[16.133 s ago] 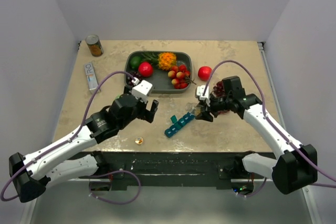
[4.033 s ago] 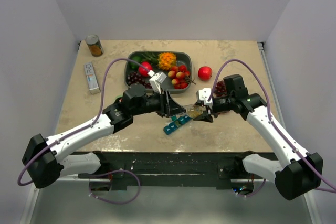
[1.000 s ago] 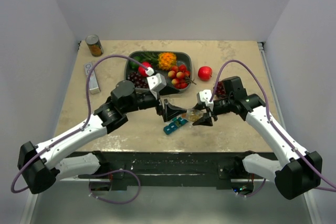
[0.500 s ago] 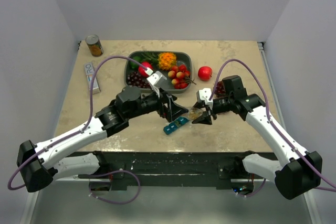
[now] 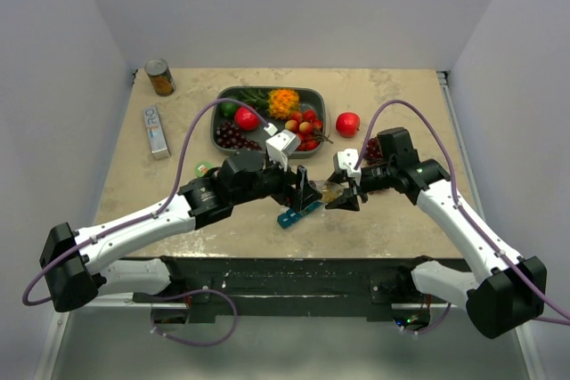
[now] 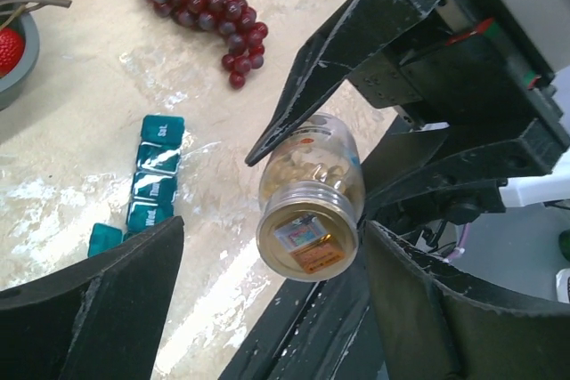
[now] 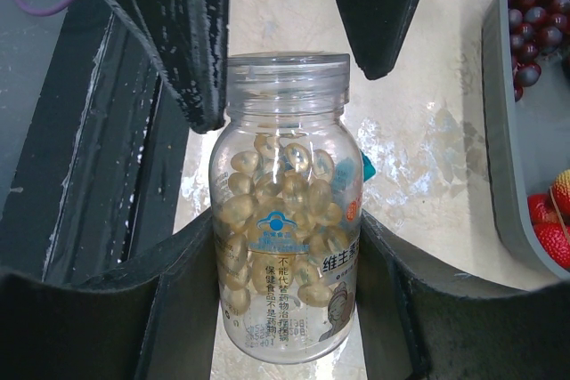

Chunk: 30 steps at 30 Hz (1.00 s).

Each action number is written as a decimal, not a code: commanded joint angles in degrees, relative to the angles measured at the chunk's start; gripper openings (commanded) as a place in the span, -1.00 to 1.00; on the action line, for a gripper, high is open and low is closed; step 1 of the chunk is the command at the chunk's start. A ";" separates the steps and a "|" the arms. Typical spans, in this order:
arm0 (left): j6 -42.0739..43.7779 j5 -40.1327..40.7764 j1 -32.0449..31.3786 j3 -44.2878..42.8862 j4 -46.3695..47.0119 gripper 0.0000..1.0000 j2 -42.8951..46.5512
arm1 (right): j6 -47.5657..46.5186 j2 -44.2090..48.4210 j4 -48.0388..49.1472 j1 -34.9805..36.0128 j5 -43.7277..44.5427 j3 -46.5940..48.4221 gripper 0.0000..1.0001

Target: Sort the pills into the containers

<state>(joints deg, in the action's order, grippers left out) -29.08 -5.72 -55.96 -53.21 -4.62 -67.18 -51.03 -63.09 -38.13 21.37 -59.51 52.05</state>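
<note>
Just beside the teal pill strip [image 5: 298,213], raised off the desk [image 5: 401,95]: the right jaws pinch a clear bottle [image 7: 283,211] of yellow capsules [image 7: 267,220] around its body. It lies sideways, cap toward the left arm. The left jaws are spread, one on either side of the cap, not clamping. The strip lies flat on the desk. Dark grapes [image 6: 200,2] lie beyond the strip, apart from it.
</note>
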 commanded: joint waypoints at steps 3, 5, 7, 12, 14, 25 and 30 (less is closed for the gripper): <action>1.22 2.29 -0.20 -2.25 -1.00 0.65 -0.24 | 0.40 1.04 1.22 0.26 -1.14 1.38 -1.00; 1.48 2.55 -0.20 -1.99 -1.79 0.63 -0.15 | 0.31 1.21 1.22 0.26 -1.14 1.39 -1.00; 1.75 2.81 -0.11 -1.37 -2.58 0.63 0.47 | 0.31 1.22 1.21 0.17 -1.23 1.39 -1.00; 1.31 2.73 2.26 3.90 -2.23 0.64 3.71 | 0.31 1.30 0.95 0.17 -1.40 1.39 -1.00; 1.04 1.59 4.45 6.70 -1.53 0.64 4.86 | 0.22 1.39 0.95 0.08 -1.49 1.39 -1.00; 4.99 -6.47 10.17 11.02 -0.92 0.68 9.52 | 0.22 1.57 1.04 -0.01 -1.40 1.30 -1.00; 5.97 -16.51 10.26 9.18 3.39 0.69 13.03 | 0.40 1.30 1.13 -0.10 -1.23 1.30 -1.00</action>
<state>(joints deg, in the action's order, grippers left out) -25.26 -12.56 -45.87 -41.85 -7.33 -57.71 -51.00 -62.94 -37.80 21.37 -59.33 52.05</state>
